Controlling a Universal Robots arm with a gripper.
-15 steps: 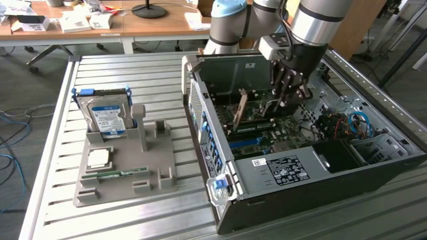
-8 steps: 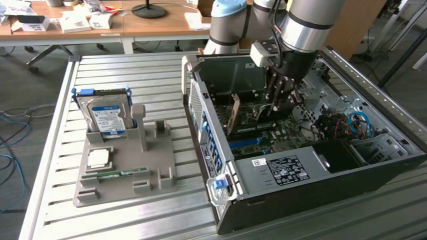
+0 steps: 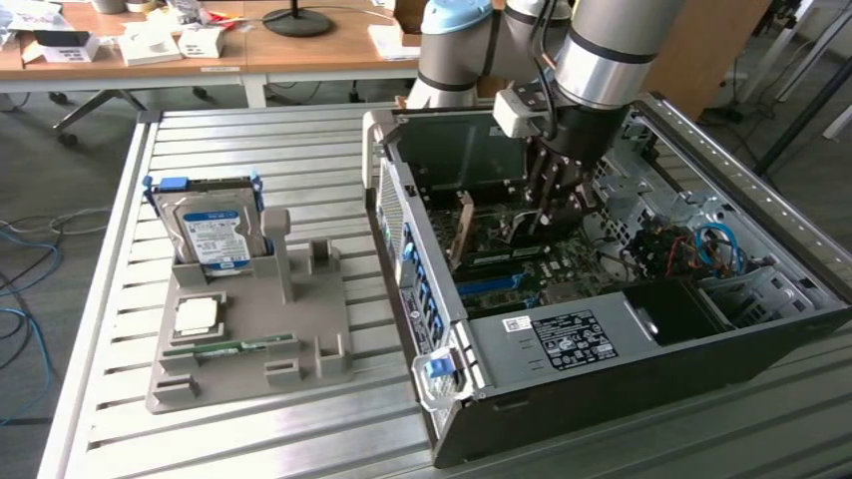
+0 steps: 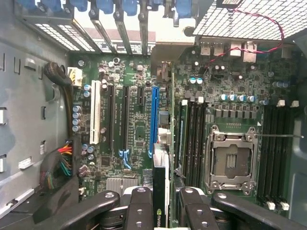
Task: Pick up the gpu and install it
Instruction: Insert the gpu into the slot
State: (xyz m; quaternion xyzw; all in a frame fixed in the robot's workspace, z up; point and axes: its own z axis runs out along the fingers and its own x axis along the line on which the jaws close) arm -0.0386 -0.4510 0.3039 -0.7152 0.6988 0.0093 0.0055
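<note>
Closest to the wrist camera, the gripper [image 4: 164, 196] is seen with its black fingers [image 4: 140, 208] clamped on the gpu [image 4: 159, 179]. The card is held on its thin edge, with one finger on each side. It is held over the green motherboard [image 4: 129, 96] and looks lined up with the long blue slot [image 4: 154, 117], running along that slot's right side. Whether the card touches the slot cannot be told.

In the exterior view, the gripper [image 3: 549, 215] is seen low inside the open computer case [image 3: 745, 299], on the exterior view's right. On the exterior view's left, a grey holder [image 3: 313, 339] is set on the metal table [image 3: 107, 399], apart from the case. A hard drive [image 3: 213, 235] is stood up at the holder's far end, and a small green memory stick [image 3: 242, 347] is laid nearer its front.

The picking up is judged to be done, since the card is held inside the case. The card is not seen pushed down into a slot, so the installing is judged to be left.
</note>
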